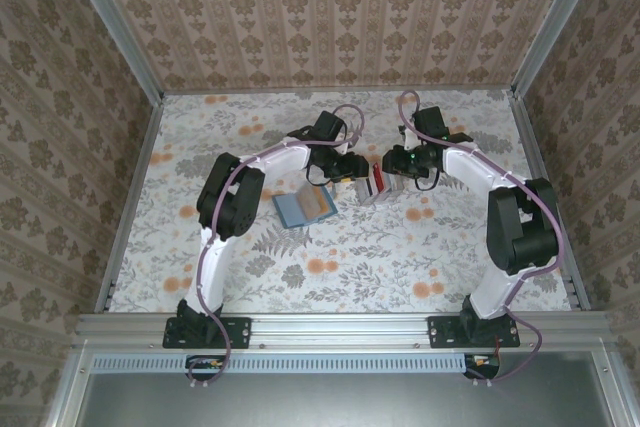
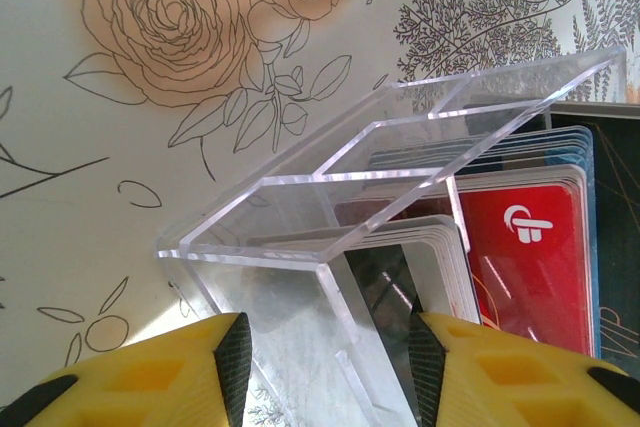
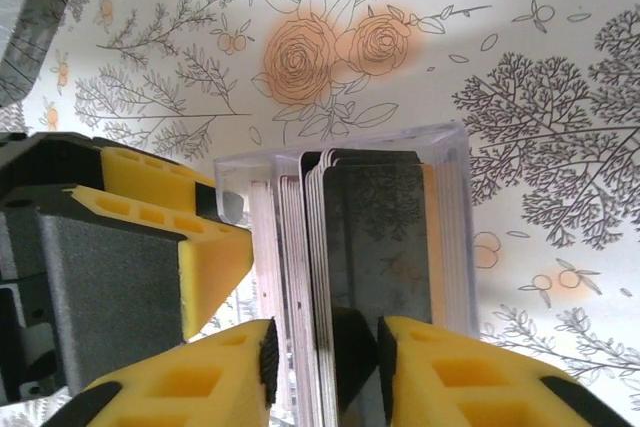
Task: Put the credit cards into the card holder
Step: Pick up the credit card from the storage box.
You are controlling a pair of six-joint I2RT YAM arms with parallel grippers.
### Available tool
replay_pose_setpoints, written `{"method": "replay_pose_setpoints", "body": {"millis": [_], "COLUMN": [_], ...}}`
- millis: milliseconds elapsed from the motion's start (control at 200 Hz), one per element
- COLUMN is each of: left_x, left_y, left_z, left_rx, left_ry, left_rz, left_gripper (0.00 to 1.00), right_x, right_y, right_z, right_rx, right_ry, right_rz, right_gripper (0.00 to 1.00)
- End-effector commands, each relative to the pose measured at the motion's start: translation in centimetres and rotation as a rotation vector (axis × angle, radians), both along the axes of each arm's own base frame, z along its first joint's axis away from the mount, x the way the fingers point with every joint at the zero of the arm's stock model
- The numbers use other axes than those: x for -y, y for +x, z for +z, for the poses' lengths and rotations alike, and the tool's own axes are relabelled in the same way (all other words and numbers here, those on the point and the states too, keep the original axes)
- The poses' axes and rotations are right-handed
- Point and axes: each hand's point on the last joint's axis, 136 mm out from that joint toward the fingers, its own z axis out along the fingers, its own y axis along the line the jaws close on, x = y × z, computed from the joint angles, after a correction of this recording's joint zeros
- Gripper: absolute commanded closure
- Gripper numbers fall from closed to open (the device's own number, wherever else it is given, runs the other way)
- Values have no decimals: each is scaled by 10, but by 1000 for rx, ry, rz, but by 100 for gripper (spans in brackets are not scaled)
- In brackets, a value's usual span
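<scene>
cards (image 3: 295, 247) stand on edge, packed close together in the clear rack (image 2: 300, 197); the rack sits mid-worktop (image 1: 400, 257), between your two arms; a red card (image 2: 530, 257) shows among white and dark ones, and a dark card (image 3: 385, 237) faces you at one side of the stack in the right wrist view; your right end effector (image 3: 327, 339) is at the rack's near end, its yellow fingers (image 3: 480, 377) closing on but not yet gripping the edge of the dark card; whether a second card will be caught with it, you cannot tell; your left end effector (image 2: 327, 352) is wide open, its fingers (image 2: 140, 382) straddling a corner of the rack; one finger is just beside the rack's outer wall, contact unclear; from above, the two end effectors face each other across the rack; the wallet (image 1: 303, 207) lies open and flat on the worktop, just left of the rack and apart from it, its blue inside facing up
</scene>
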Motion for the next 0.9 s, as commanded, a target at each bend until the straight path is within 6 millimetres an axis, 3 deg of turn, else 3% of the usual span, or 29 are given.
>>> {"method": "replay_pose_setpoints", "body": {"millis": [0,595,895], "left_x": [4,-1,-16], "left_y": [0,4,13], "left_z": [2,15,56], "left_rx": [-14,10,86], "left_ry": [-5,-16,-29], "left_rz": [0,7,22], "left_gripper": [52,52,52], "right_x": [-1,29,32], "right_y": [1,4,2], "right_z": [11,38,66], "right_rx": [14,84,148], "right_ry": [-11,-76,-77], "right_rz": [13,-45,-58], "right_gripper": [71,94,96]}}
